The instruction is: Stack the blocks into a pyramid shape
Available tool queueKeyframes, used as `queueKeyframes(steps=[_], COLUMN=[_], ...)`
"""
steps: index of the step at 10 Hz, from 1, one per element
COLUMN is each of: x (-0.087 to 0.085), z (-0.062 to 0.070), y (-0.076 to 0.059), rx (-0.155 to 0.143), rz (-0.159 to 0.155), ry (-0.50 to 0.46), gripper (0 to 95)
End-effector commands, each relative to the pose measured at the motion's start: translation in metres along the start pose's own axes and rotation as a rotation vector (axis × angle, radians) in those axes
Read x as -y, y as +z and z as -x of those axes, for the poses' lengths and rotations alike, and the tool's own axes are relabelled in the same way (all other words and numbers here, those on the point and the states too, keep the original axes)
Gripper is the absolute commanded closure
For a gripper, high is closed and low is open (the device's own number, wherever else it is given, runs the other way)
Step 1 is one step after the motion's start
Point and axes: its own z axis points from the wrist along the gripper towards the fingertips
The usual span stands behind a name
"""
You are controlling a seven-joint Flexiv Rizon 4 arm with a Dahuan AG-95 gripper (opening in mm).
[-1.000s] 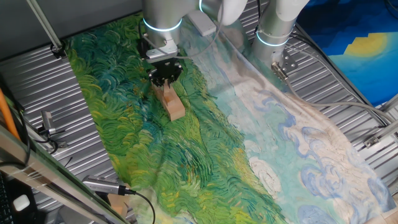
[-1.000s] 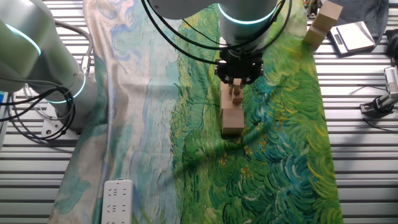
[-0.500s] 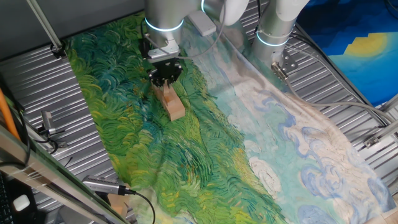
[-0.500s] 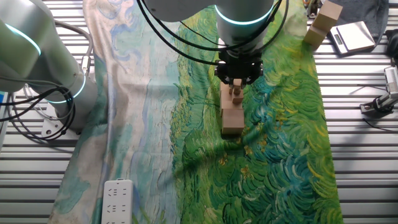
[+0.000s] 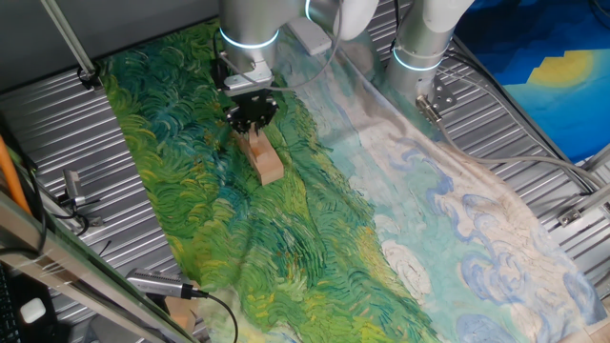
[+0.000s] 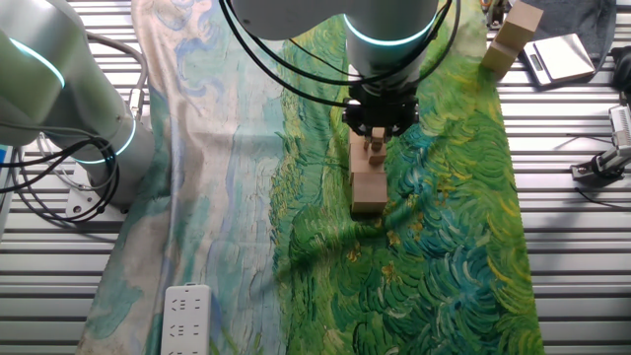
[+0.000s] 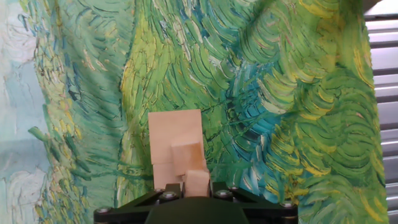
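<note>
Almost nothing has moved since half a second ago: my wrist is holding still over the painted cloth, and the blocks lie as they did.

In the hand view my black two-finger gripper (image 7: pixel 196 186) hangs straight over the block stack, and a small light-tan wooden cube (image 7: pixel 196 182) sits right at its lower edge between my fingers. It looks pinched, but the fingertips are out of sight there, so I cannot tell for sure whether my jaws are pressing it. Just past it a second small tan cube (image 7: pixel 187 153) rests on the big plain tan wooden cube (image 7: pixel 176 129).

From the other fixed view my gripper (image 6: pixel 378 136) is over the far end of the stack, the small cube (image 6: pixel 377 148) right under my fingers, on top of a big block (image 6: pixel 361 150), and a second big tan block (image 6: pixel 368 190) touches it on the near side. One fixed view shows my gripper (image 5: pixel 253 120) above the same row of blocks (image 5: pixel 265 160).

All of it stands on the green swirl-painted cloth (image 6: pixel 444 247). Well beyond the stack, off the cloth's edge, spare tan wooden blocks (image 6: pixel 515 35) sit on the ribbed metal table (image 6: pixel 572 227). A white power strip (image 6: pixel 184 318) lies near the cloth's pale side.
</note>
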Motion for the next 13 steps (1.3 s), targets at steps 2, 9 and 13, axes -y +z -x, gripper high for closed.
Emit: queueKeyframes(steps=[2, 9, 13], x=[0.0, -0.001, 0.021], z=[0.0, 0.003, 0.008], y=[0.0, -0.004, -0.021], rx=[0.013, 0.034, 0.013], rz=[-0.002, 0.013, 0.033], ry=[-0.014, 0.013, 0.026], gripper=[57.0, 38.0, 38.0])
